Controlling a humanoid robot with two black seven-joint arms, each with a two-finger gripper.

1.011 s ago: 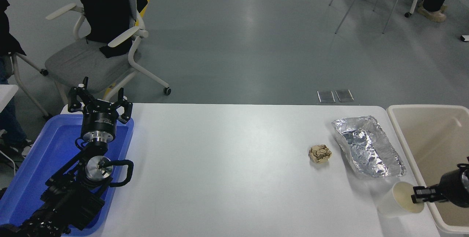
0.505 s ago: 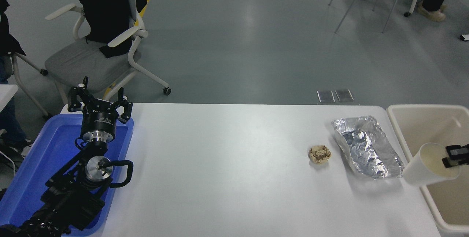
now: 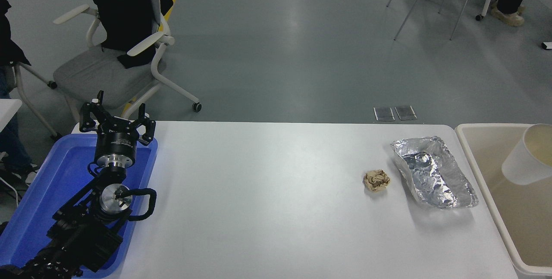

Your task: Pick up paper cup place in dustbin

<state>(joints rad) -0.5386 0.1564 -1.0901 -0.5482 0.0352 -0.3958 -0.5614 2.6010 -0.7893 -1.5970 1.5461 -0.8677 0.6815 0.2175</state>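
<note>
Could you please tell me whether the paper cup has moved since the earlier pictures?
Yes. The paper cup has gone up and right, from the table's near right corner beside the foil tray to above the dustbin.

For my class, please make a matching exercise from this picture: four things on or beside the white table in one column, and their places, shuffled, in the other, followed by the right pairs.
Things
1. paper cup
2. foil tray
3. brown paper ball
4. left gripper

Places
A. over the blue tray, at the table's left end
B. in the air over the dustbin
C. on the table, just left of the foil tray
D. on the table, next to the dustbin

Pairs: 1-B, 2-D, 3-C, 4-A
</note>
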